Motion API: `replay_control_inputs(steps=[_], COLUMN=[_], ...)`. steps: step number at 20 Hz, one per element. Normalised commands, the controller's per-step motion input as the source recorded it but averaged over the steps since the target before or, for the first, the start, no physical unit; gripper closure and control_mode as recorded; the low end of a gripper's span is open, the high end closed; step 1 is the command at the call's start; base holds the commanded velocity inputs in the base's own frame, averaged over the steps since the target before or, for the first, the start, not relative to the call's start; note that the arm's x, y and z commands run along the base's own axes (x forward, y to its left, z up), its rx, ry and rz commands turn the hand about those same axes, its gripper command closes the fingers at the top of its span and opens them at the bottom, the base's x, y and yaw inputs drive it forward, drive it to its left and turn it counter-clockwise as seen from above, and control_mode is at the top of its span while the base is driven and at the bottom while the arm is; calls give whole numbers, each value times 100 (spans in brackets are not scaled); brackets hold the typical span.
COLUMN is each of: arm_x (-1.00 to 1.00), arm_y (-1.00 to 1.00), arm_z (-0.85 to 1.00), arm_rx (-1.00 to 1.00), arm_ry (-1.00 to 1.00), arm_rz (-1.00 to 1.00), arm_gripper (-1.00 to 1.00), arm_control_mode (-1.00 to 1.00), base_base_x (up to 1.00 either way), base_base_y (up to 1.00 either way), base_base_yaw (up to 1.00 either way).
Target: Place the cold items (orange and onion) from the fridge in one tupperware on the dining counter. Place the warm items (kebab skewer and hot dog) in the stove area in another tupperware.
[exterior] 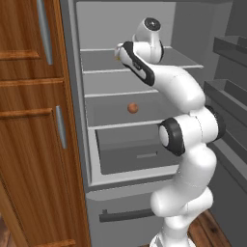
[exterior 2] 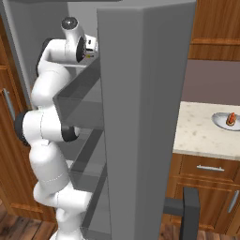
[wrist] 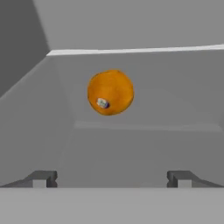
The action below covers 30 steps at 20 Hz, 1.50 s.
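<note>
The orange (wrist: 110,92) lies on a grey fridge shelf, straight ahead of my gripper (wrist: 111,178) and a short way beyond it. Both fingertips (wrist: 43,178) stand wide apart with nothing between them, so the gripper is open. In the left base view the arm reaches into the upper shelf (exterior: 144,67) of the open fridge. The onion (exterior: 133,108), a small brownish-red ball, sits on the shelf below. A grey pan (exterior 2: 220,123) on the counter at the far right holds a small reddish item (exterior 2: 230,119); I cannot tell what it is.
The open fridge door (exterior 2: 140,122) with its bins stands close on the arm's right. A wooden cabinet (exterior: 34,120) flanks the fridge on the left. A drawer (exterior: 140,154) lies under the onion's shelf. The shelf's side wall (wrist: 26,109) is near the left finger.
</note>
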Motion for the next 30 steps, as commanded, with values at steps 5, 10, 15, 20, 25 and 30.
replay_control_inputs(steps=[5,10,15,20,25,30], arm_x=[58,52,43,37,33,9], arm_y=[25,6,0,0,0,-5], arm_z=[-15,-23,-16,-11,-22,-24], arm_rx=[0,0,0,0,0,2], arm_ry=[0,-4,-10,-13,-4,1], arm_rz=[0,0,-4,-5,-3,0], arm_gripper=[-100,-100,-100,-100,-100,100], arm_control_mode=[-100,-100,-100,-100,-100,-100], base_base_x=[0,0,0,0,0,0], base_base_y=[0,0,0,0,0,0], base_base_yaw=[0,0,0,0,0,0])
